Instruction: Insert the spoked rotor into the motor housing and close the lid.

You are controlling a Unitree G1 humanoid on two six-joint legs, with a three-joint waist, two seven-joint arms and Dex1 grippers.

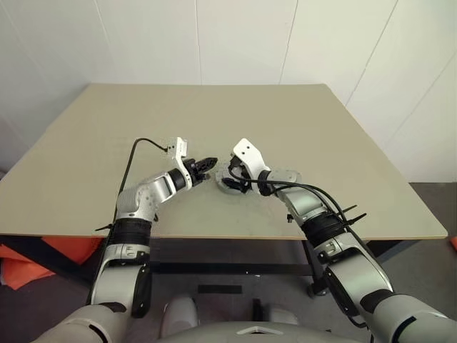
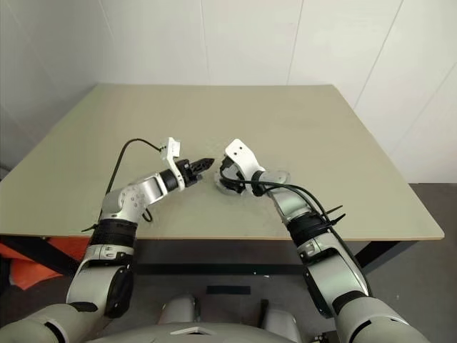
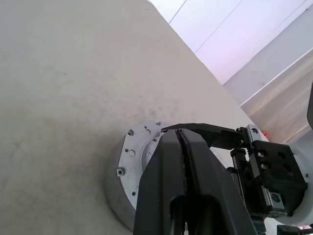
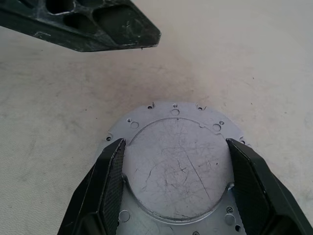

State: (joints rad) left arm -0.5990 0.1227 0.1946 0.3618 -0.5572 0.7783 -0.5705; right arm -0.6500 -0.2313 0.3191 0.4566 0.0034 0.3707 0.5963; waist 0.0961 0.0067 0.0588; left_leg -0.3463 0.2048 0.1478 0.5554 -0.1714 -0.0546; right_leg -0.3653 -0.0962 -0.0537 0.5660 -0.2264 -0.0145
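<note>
1. Where the two arms meet over the near middle of the table point(image 1: 300, 121), a round silver metal disc point(image 4: 173, 166) lies flat on the tabletop, with a raised, scratched round lid at its centre and small screw holes around its flange.
2. Nothing of copper windings or a spoked wheel can be seen; the disc's top is closed.
3. Reaching in from the right, the right arm bends at the elbow and slants down and leftward, so the right gripper point(image 4: 175, 188) hangs over the disc.
4. Its two fingers point(image 4: 105, 188) stand wide apart, one at each side of the raised lid, close against its edge.
5. Coming from the left, the left arm stretches almost level toward the right, ending just left of the disc.
6. The left gripper point(image 3: 182, 142) has its fingers pressed together on nothing, tips above the disc's rim.
</note>
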